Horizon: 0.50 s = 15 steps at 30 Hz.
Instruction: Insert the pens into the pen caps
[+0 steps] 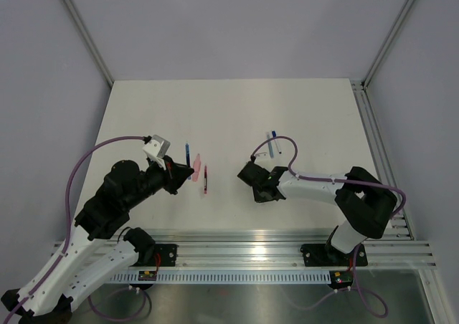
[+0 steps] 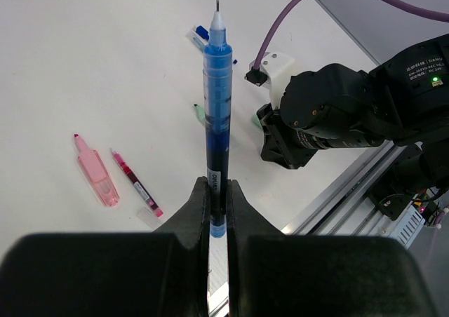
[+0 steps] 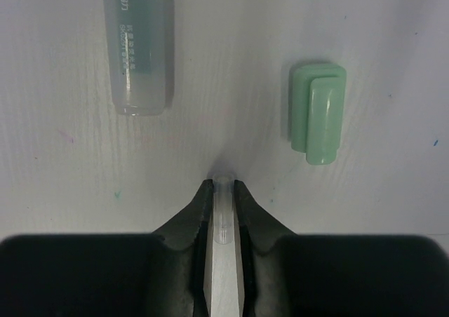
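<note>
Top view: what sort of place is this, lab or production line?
Probably a robot lab test cell: white table walled by plain grey panels, left arm and right arm bolted to an aluminium rail.

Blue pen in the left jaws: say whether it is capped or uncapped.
Uncapped: the blue pen shows its bare writing tip in the left wrist view, the left jaws shut on its other end.

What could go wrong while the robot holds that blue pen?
The left gripper pinches the blue see-through plastic pen only at its tail, so pushing it into a cap might tilt it or make it slip. The thin clear plastic tube in the right gripper barely sticks out past the jaws, so the pen tip could hit them instead.
</note>
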Tool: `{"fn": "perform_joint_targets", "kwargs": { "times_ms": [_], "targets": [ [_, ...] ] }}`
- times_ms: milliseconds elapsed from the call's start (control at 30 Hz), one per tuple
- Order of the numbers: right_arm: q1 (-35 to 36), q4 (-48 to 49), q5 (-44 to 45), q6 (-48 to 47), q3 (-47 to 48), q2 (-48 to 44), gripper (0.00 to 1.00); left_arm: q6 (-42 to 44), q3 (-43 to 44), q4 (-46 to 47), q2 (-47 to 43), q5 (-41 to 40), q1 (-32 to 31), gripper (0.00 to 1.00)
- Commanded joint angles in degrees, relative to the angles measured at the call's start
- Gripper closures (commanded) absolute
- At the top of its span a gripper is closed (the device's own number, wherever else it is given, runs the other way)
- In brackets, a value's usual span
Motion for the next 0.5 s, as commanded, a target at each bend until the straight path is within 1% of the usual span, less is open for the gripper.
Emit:
{"fn": "perform_joint_targets", "kwargs": {
  "times_ms": [0,67,167,200,300,467],
  "targets": [
    [0.3,-1.2,2.9,1.0,0.9,1.9,0.83,0.8,0.0,2.0,-0.5,0.9,0.3,1.00],
    [0.3,-1.5,3.7,0.9,0.9,1.4,0.90,0.8,-0.1,2.0,-0.2,1.2,0.3,1.00],
    [0.3,-1.2,4.1,0.5,0.9,-0.5,0.96,0.8,0.0,2.0,-0.2,1.2,0.3,1.00],
    [0.4,-0.8,4.4,0.3,0.7,-2.4,1.00,0.8,0.0,2.1,-0.2,1.2,0.3,1.00],
    [0.4,3.5,4.5,-0.8,-2.2,-8.5,1.00,0.8,0.0,2.0,0.3,1.5,0.3,1.00],
    [0.4,14.0,-0.6,-2.2,-5.3,-19.4,1.00,0.3,0.0,2.8,1.0,3.3,0.4,1.00]
  ]
}}
